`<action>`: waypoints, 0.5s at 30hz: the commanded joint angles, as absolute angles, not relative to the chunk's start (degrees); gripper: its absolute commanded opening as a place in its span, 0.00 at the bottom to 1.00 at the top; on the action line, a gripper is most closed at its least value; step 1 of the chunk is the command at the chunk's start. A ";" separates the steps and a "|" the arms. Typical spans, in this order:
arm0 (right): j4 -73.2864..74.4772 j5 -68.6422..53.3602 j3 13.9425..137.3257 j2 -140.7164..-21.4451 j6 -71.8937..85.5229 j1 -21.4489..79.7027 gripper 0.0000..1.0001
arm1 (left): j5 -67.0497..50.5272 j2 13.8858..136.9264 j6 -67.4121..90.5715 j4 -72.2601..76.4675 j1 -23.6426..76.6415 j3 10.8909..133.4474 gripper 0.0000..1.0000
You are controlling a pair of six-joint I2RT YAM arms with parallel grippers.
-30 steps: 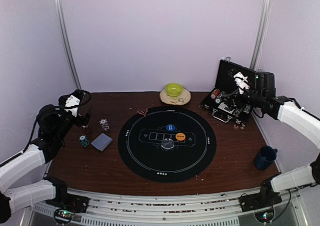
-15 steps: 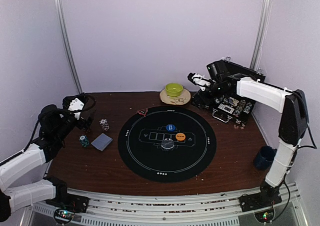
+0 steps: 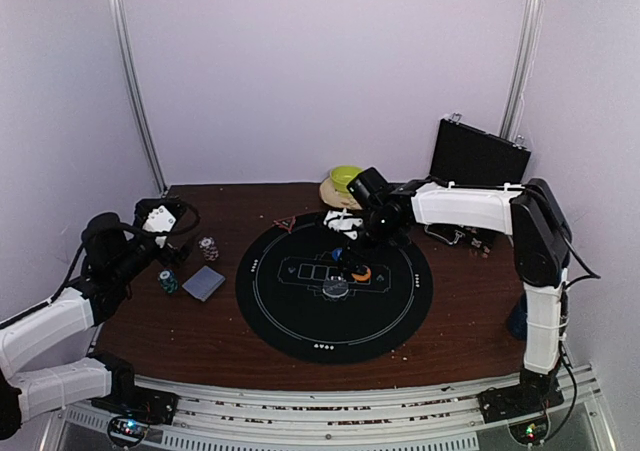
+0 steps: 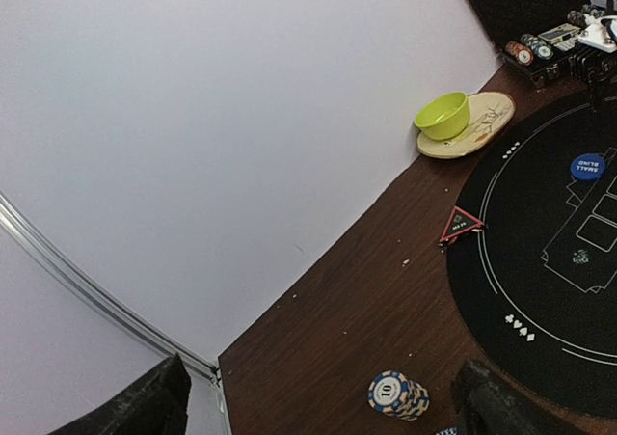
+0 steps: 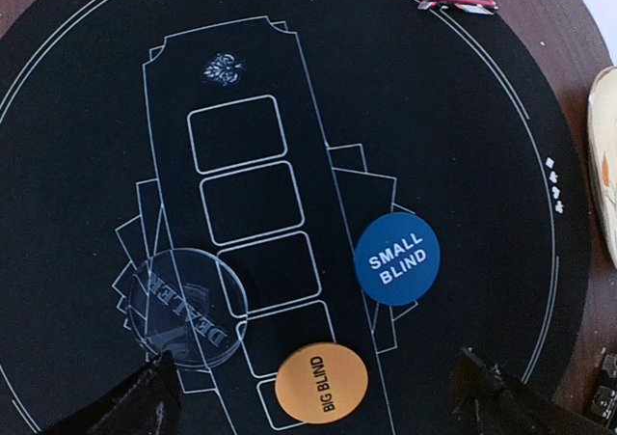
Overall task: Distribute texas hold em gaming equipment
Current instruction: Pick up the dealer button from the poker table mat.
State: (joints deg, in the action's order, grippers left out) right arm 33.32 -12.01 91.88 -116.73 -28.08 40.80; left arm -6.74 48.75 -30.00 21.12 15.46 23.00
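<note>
The right gripper [image 3: 348, 243] hangs over the middle of the round black mat [image 3: 300, 321] with its jaws wide apart and nothing in them. I think it is getting ready to pick up a disc. Right under it lie three flat, smooth discs close together: a blue disc [image 5: 396, 258], an orange disc [image 5: 321, 382] and a see-through disc [image 5: 187, 307]. A little red triangle marker [image 4: 462, 225] sits on the mat's far-left rim. Near the left edge of the brown wooden table [image 4: 366, 290] wait a small stack of stripy chips [image 4: 396, 395] and a flat pack of grey-blue cards [image 3: 203, 282], probably so the left arm can reach them. The left gripper [image 4: 320, 366] is wide open too and holds nothing, pointing over the chips.
</note>
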 commanded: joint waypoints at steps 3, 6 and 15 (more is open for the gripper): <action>34.53 -13.26 94.72 -119.91 -23.05 41.64 1.00 | -8.57 48.78 -31.28 22.60 15.12 22.25 0.98; 34.93 -13.84 94.52 -120.42 -23.23 41.94 1.00 | -8.78 48.94 -31.48 22.96 15.09 21.97 0.98; 36.41 -15.07 94.24 -121.58 -25.01 43.82 1.00 | -10.21 48.98 -32.31 22.29 15.10 21.86 0.98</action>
